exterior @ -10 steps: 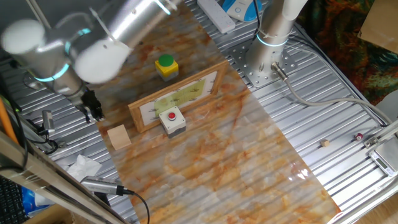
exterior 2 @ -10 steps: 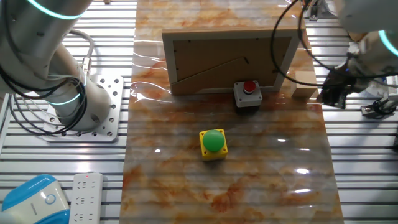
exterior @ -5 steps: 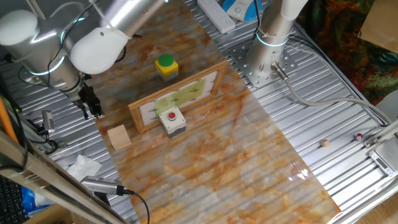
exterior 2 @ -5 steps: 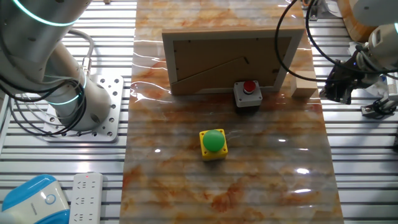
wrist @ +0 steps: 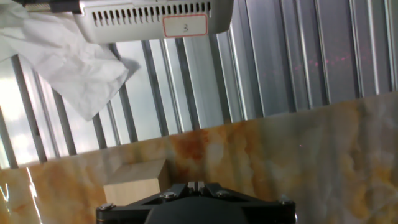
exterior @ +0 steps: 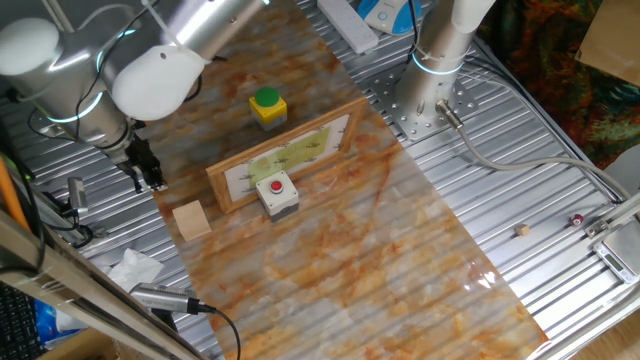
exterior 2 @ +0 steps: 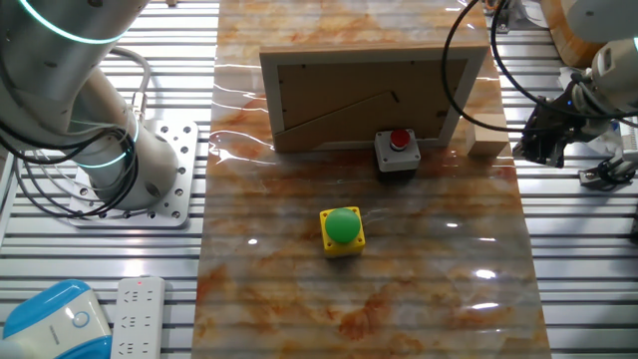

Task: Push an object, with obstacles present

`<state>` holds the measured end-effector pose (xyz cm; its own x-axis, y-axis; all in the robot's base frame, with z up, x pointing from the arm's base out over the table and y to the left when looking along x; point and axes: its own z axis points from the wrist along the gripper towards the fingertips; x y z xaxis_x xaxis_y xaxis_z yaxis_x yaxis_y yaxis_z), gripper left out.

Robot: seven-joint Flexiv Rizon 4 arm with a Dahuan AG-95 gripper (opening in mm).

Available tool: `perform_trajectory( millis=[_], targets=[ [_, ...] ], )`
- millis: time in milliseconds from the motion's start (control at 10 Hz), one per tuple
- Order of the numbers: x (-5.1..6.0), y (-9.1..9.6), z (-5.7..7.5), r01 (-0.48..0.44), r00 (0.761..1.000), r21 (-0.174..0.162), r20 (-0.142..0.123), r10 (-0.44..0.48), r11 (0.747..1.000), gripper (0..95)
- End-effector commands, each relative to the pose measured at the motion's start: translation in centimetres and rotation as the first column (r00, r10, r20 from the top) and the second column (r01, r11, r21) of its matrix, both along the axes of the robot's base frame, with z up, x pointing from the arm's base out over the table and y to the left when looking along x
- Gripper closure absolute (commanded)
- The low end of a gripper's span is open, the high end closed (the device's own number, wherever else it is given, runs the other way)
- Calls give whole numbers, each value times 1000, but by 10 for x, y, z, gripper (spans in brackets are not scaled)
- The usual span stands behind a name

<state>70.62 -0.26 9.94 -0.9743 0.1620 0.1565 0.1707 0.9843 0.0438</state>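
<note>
The light-tan wooden cube (exterior: 191,220) sits at the left edge of the marbled mat, also in the other fixed view (exterior 2: 487,140) and low in the hand view (wrist: 134,183). My gripper (exterior: 150,176) hangs over the metal slats just beyond the cube, apart from it (exterior 2: 545,148). In the hand view its fingertips (wrist: 196,185) are pressed together, holding nothing. The wooden-framed panel (exterior: 285,155) stands leaning mid-mat (exterior 2: 369,95). The grey box with the red button (exterior: 277,193) sits against it (exterior 2: 398,150). The yellow box with the green button (exterior: 268,107) is behind the panel (exterior 2: 343,229).
A crumpled white tissue (exterior: 135,268) lies on the slats near the cube (wrist: 62,56). A grey device labelled 3 (wrist: 149,18) lies beyond it. A power strip (exterior 2: 135,309) and the arm's base (exterior: 435,60) are at the mat's far side.
Over the first half second the gripper rose slightly. Since then nothing has moved. The cube has not moved.
</note>
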Motion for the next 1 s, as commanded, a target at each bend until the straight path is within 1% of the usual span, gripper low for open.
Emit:
perform_trajectory(
  millis=[100, 600, 700, 800, 900, 1000],
  targets=[
    [-1, -1, 1, -4, 1000, 1, 9, 4, 1000, 950],
    [-1, 0, 1, -7, 1000, 22, 6, 6, 1000, 950],
    [-3, 3, -4, 0, 1000, 26, 11, 0, 1000, 950],
    [-4, 6, -8, 5, 1000, 24, 11, -5, 1000, 950],
    [-6, 8, -12, 10, 1000, 22, 17, -10, 1000, 950],
    [-7, 10, -20, 12, 1000, 14, 25, -12, 1000, 950]
  ],
)
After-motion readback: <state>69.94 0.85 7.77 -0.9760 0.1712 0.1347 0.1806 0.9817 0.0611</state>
